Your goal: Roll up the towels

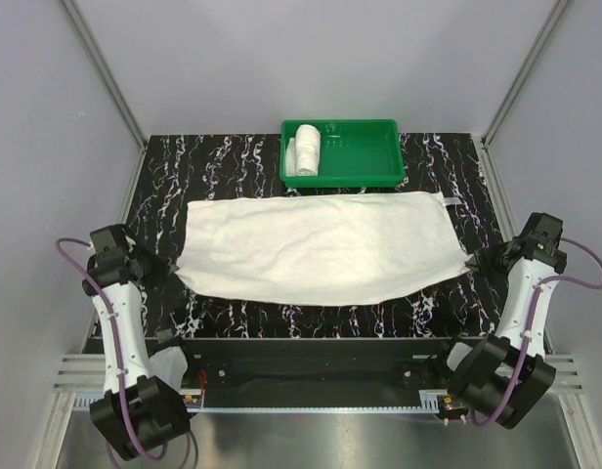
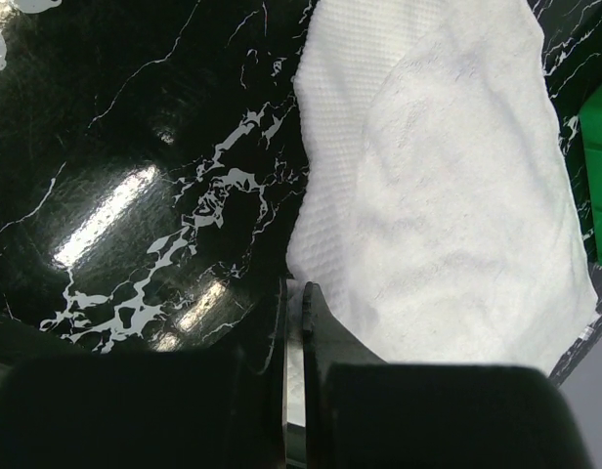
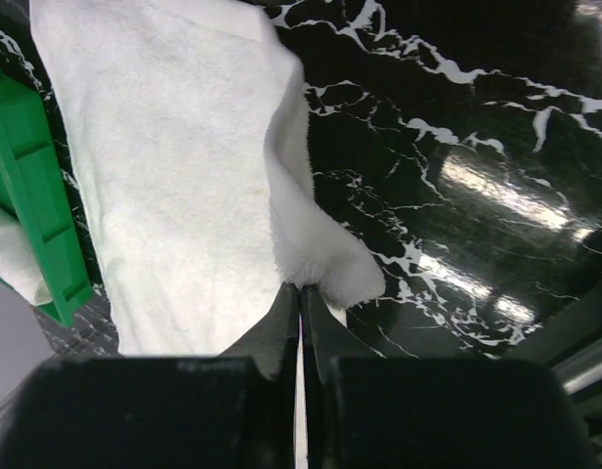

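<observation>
i have the large towel (image 1: 321, 249) flat on the surface (image 1: 233, 176), long axis running 9 to 3 o'clock, left claw (image 2: 295, 290) pinching its near 9 o'clock corner, right claw (image 3: 301, 288) pinching the 3 o'clock one.

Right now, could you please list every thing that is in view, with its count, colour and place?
large towel: 1, white, spread flat across the middle of the table
small towel: 1, white, rolled up, in the left end of the tray
tray: 1, green, at the far edge of the table, behind the large towel
table: 1, black with white veins, under everything
left arm: 1, white and black, near left; jaws shut on the large towel's near left corner
right arm: 1, white and black, near right; jaws shut on its near right corner
</observation>
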`<state>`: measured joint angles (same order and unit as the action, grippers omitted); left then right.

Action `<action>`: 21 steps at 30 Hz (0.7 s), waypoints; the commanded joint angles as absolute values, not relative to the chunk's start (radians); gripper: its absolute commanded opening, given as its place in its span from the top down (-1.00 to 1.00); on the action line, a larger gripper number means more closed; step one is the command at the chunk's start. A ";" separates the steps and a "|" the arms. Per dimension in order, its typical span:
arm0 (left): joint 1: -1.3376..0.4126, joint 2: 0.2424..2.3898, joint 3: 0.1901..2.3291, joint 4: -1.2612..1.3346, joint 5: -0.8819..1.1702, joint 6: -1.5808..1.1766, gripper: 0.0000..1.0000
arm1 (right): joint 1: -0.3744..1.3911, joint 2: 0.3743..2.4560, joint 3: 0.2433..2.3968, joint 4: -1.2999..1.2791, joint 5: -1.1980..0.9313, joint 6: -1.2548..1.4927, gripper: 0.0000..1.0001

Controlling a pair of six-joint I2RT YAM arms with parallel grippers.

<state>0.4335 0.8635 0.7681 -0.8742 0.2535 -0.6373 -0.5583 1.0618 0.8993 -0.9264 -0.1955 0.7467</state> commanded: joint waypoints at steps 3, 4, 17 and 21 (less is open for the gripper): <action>0.440 0.962 0.893 -0.758 0.291 -0.673 1.00 | -0.561 1.169 0.948 -0.747 -0.333 0.805 1.00; 0.442 0.975 0.903 -0.735 0.293 -0.683 1.00 | -0.561 1.180 0.962 -0.730 -0.324 0.810 1.00; 0.355 1.374 1.099 -0.600 0.276 -0.773 1.00 | -0.387 1.495 1.244 -0.620 -0.233 0.859 1.00; 0.330 1.483 1.193 -0.611 0.256 -0.776 1.00 | -0.342 1.598 1.314 -0.615 -0.203 0.871 1.00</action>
<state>0.3405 1.4372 1.1015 -0.6697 0.2821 -0.7647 -0.3595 1.5536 1.2392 -0.6556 -0.2535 0.8497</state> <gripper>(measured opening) 0.039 0.011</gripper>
